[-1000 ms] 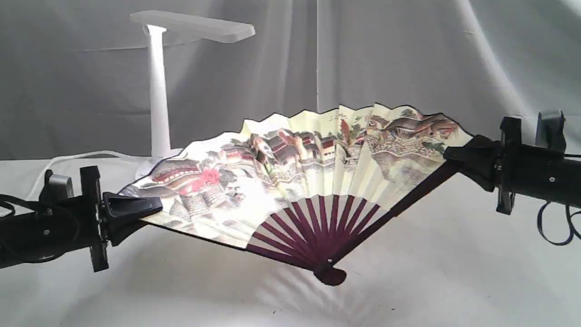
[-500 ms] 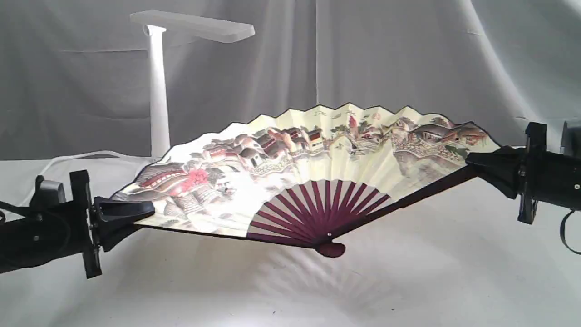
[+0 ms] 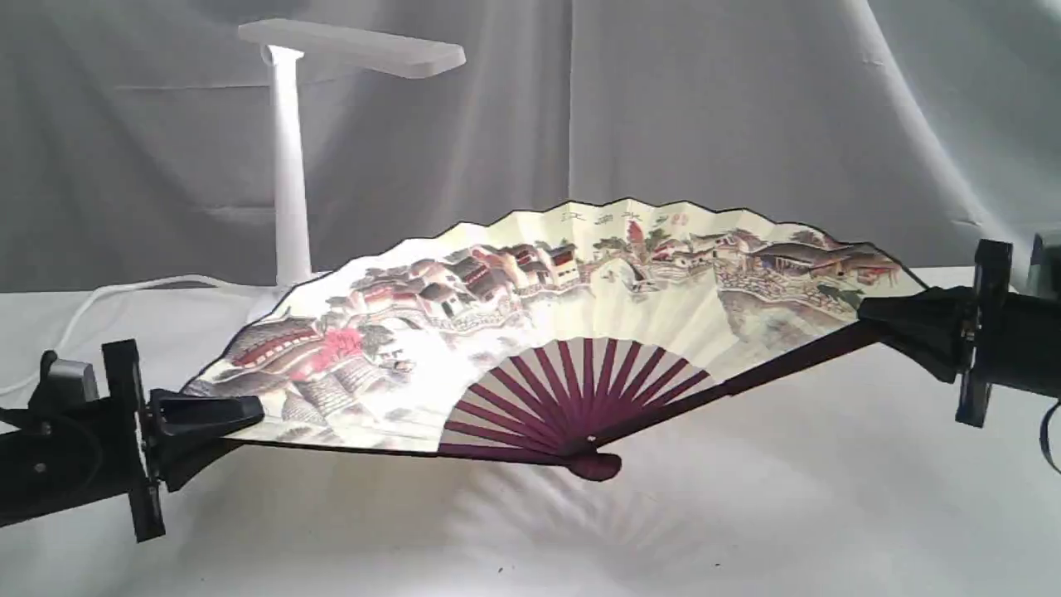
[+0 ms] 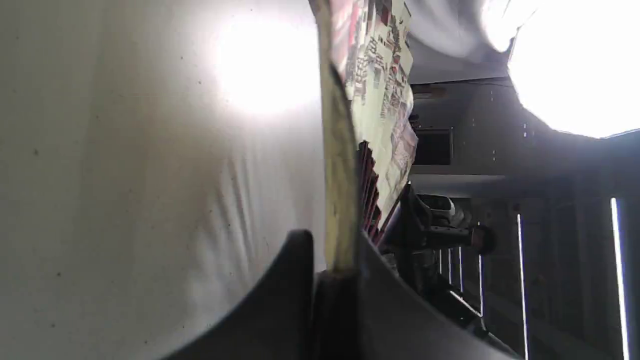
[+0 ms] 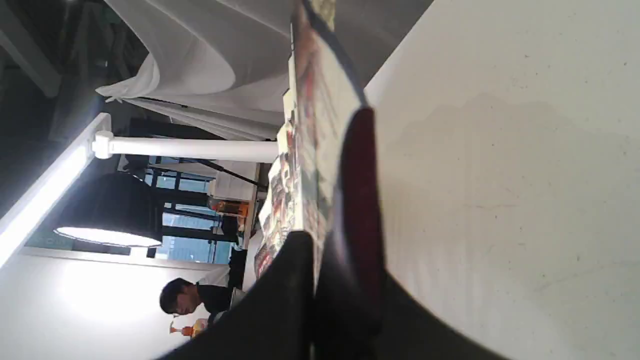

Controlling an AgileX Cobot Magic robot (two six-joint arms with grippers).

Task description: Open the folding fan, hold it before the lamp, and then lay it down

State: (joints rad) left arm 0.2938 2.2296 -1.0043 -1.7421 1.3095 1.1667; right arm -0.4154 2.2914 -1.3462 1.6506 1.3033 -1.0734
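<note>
The folding fan (image 3: pixel 547 323) is spread wide, its painted village side up, and hangs low over the white table. My left gripper (image 3: pixel 211 419) is shut on the fan's left guard, and my right gripper (image 3: pixel 899 323) is shut on the right guard. The pivot end with the maroon ribs (image 3: pixel 584 402) dips closest to the cloth. In the left wrist view the fan (image 4: pixel 340 165) runs edge-on out of the closed fingers (image 4: pixel 280 305). From the right wrist the fan (image 5: pixel 320 125) shows edge-on with its maroon guard (image 5: pixel 357 190). The white lamp (image 3: pixel 290 157) stands behind the fan's left half, lit; the lamp (image 5: pixel 185 148) appears there too.
The table (image 3: pixel 829 514) is covered in white cloth, with grey drapes behind. The lamp's white cord (image 3: pixel 124 290) trails along the back left. A person (image 5: pixel 185 297) shows far off in the right wrist view.
Both grippers have moved apart and downward with the fan. The fan has opened wider and tipped flatter, closer to the table.
</note>
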